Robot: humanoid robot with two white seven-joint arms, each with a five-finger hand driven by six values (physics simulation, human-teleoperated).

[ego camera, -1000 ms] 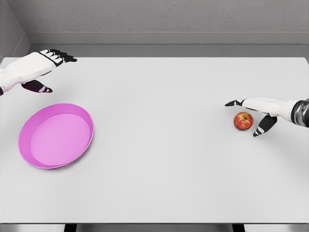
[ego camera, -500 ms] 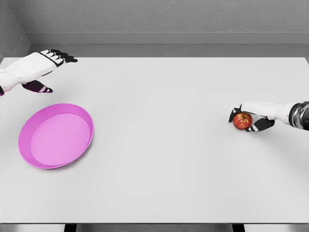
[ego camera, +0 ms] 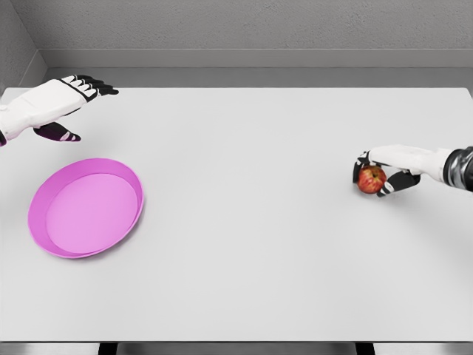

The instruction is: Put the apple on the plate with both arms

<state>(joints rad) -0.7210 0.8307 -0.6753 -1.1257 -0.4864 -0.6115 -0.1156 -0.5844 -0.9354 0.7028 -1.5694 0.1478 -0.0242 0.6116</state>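
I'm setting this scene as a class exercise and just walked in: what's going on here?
The right hand has closed its fingers around the red apple at the right side of the white table. The left hand hovers open beyond the empty pink plate at the far left.

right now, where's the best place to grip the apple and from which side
Grip the apple around its round middle, coming from the right and slightly above. It sits stem-up on the table with open space all around, and the right hand is already curled over it from that side. The left hand hovers far off, beyond the pink plate.
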